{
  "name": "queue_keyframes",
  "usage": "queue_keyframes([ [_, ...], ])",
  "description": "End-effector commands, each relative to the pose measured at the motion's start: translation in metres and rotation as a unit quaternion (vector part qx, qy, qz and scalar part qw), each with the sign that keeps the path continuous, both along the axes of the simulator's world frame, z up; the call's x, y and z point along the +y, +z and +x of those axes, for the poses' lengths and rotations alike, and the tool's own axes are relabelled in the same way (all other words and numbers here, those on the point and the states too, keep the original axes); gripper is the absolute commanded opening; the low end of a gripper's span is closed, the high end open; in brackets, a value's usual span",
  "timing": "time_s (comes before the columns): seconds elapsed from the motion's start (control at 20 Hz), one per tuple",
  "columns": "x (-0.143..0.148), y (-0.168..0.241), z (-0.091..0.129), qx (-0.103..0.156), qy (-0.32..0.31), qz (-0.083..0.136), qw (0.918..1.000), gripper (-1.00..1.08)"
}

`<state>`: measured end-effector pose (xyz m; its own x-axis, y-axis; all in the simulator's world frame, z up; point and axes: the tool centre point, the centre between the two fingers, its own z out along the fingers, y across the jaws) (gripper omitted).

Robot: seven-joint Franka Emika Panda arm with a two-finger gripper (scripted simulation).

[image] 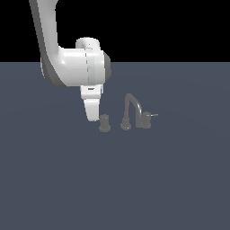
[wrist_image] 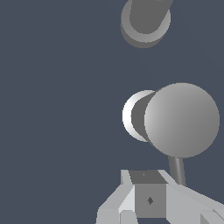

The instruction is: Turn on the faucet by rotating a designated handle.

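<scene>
while the white arm (image: 67, 63) bends down from the upper part of the exterior view's left, its gripper (image: 93, 117) hangs with its tip just beside the handle (image: 104, 122), on that knob's side towards the exterior view's left; whether they touch cannot be told. the pincer shows there as one pale tapered shape, and the wrist view shows only pale finger bodies around a grey block, so i cannot tell whether the jaws are apart or together.

the handle is a short dark-grey knob standing upright on the floor, clearly apart from the rest of the faucet (image: 133, 108). in the wrist view it fills the middle as a round grey cap (wrist_image: 181, 120) over a pale base ring (wrist_image: 129, 114), with a thin rod (wrist_image: 177, 170) running from it towards the gripper.

the surface (image: 112, 188) is a flat, plain slate-blue plane that runs back to a straight horizon, with flat black above it.

towards the exterior view's right of the handle stands the spout base (image: 126, 125), from which the gooseneck arches up and over. the twin knob (image: 146, 119) sits under the spout's far end, overlapping it, with a thin pale rod (image: 154, 115) pointing to the exterior view's right. another grey cylinder (wrist_image: 145, 19) shows beyond the handle in the wrist view.
</scene>
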<state>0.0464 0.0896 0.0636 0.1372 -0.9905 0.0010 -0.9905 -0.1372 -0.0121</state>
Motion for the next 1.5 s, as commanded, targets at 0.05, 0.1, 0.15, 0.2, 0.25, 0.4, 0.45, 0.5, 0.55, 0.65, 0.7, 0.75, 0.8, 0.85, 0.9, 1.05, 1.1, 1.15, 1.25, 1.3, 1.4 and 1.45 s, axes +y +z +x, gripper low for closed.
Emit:
queue_keyframes([
  [0.05, -0.002, 0.0, -0.007, 0.001, 0.0, 0.0, 1.0, -1.0],
  [0.1, -0.002, 0.0, -0.01, 0.002, 0.0, 0.0, 1.0, -1.0],
  [0.15, -0.003, 0.0, -0.013, 0.002, 0.001, 0.0, 1.0, -1.0],
  [0.2, -0.004, 0.0, -0.016, 0.002, 0.001, 0.0, 1.0, -1.0],
  [0.25, -0.005, 0.0, -0.019, 0.003, 0.001, 0.0, 1.0, -1.0],
  [0.4, -0.007, 0.0, -0.029, 0.004, 0.002, 0.0, 1.0, -1.0],
  [0.45, -0.008, 0.0, -0.033, 0.004, 0.002, 0.0, 1.0, -1.0],
  [0.5, -0.008, 0.0, -0.036, 0.005, 0.002, 0.0, 1.0, -1.0],
  [0.55, -0.009, 0.0, -0.039, 0.005, 0.002, 0.0, 1.0, -1.0],
  [0.65, -0.01, 0.0, -0.042, 0.006, 0.003, 0.0, 1.0, -1.0],
  [0.7, 0.006, -0.001, -0.04, 0.004, 0.014, 0.004, 0.9999, -1.0],
  [0.75, 0.001, -0.001, -0.042, 0.004, 0.013, 0.004, 0.9999, -1.0],
  [0.8, -0.004, -0.001, -0.043, 0.004, 0.011, 0.003, 0.9999, -1.0],
  [0.85, -0.009, -0.001, -0.045, 0.005, 0.01, 0.003, 0.9999, -1.0],
  [0.9, -0.015, 0.0, -0.047, 0.005, 0.009, 0.002, 0.9999, -1.0],
  [1.05, -0.031, 0.0, -0.053, 0.005, 0.006, 0.001, 1.0, -1.0],
  [1.1, -0.036, 0.0, -0.055, 0.006, 0.005, 0.001, 1.0, -1.0],
  [1.15, -0.041, 0.0, -0.057, 0.006, 0.004, 0.0, 1.0, -1.0],
  [1.25, -0.047, 0.0, -0.058, 0.006, 0.003, 0.0, 1.0, -1.0],
  [1.3, -0.013, -0.001, -0.059, 0.005, 0.027, 0.007, 0.9996, -1.0],
  [1.4, -0.029, -0.001, -0.054, 0.005, 0.021, 0.005, 0.9997, -1.0],
  [1.45, -0.037, -0.001, -0.052, 0.005, 0.018, 0.004, 0.9998, -1.0],
])
